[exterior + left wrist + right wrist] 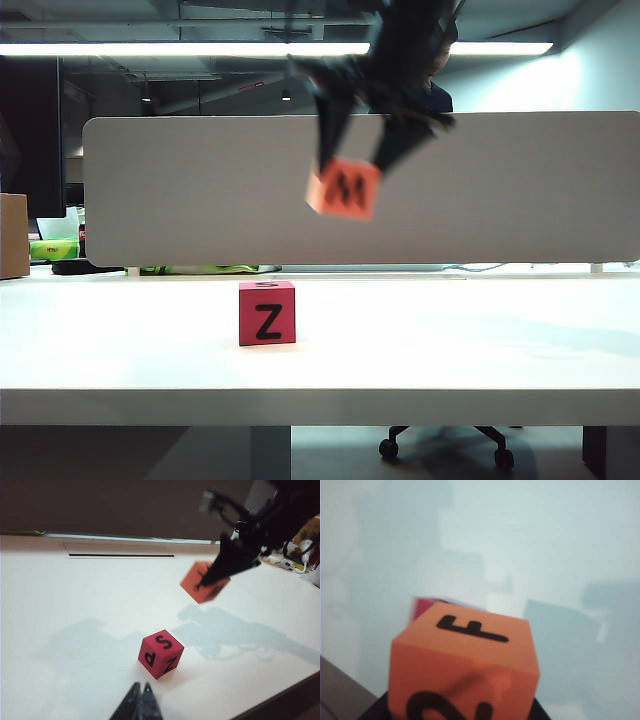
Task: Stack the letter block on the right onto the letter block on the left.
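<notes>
The orange letter block (345, 189) hangs high in the air, tilted, with its M face toward the exterior view. My right gripper (352, 168) is shut on it from above. The red letter block (267, 313) rests on the white table (450, 340), showing a Z, below and to the left of the orange one. In the left wrist view the red block (160, 653) shows S, P and Z, and the orange block (202, 582) hangs beyond it in the right gripper (212, 578). My left gripper (141, 686) is shut and empty, well away from the red block. The right wrist view is filled by the orange block (465, 665), with a sliver of the red block (425, 605) behind it.
A white partition board (500, 190) stands along the table's far edge. A cardboard box (12, 235) and green items (55, 248) sit at the far left. A cable slot (120, 555) lies in the tabletop, with cables and plugs (295, 555) near it.
</notes>
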Robot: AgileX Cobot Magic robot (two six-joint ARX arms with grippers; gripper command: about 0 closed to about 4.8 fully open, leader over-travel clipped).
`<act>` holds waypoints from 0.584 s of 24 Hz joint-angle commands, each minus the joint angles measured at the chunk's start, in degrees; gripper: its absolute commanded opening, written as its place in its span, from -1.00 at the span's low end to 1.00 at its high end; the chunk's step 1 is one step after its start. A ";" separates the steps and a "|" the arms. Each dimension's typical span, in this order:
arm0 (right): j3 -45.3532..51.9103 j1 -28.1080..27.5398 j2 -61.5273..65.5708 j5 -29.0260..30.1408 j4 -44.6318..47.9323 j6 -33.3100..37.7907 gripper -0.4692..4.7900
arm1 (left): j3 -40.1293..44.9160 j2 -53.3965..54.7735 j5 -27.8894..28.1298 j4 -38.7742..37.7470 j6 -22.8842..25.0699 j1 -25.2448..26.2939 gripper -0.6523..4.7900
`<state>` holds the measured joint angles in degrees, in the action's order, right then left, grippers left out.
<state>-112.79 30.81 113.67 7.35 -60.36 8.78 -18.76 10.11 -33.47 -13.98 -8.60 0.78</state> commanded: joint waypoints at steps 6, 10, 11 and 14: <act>-1.79 7.15 4.90 -1.33 5.14 -0.07 0.15 | -0.42 -0.02 -0.13 0.83 0.24 -0.04 -0.78; -1.79 7.91 9.07 -2.71 4.02 -0.02 0.18 | -0.42 -0.02 1.79 0.79 0.52 -0.02 -0.78; -1.79 7.82 9.53 -2.99 3.13 -0.02 0.19 | -0.42 -0.02 1.79 0.81 1.16 -0.02 -0.78; -1.79 7.61 9.66 -3.41 2.29 -0.04 0.26 | -0.42 -0.02 1.75 0.79 1.29 -0.02 -0.78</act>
<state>-114.34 38.37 123.61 4.05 -57.93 8.71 -18.76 10.11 -31.81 -13.98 -7.68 0.80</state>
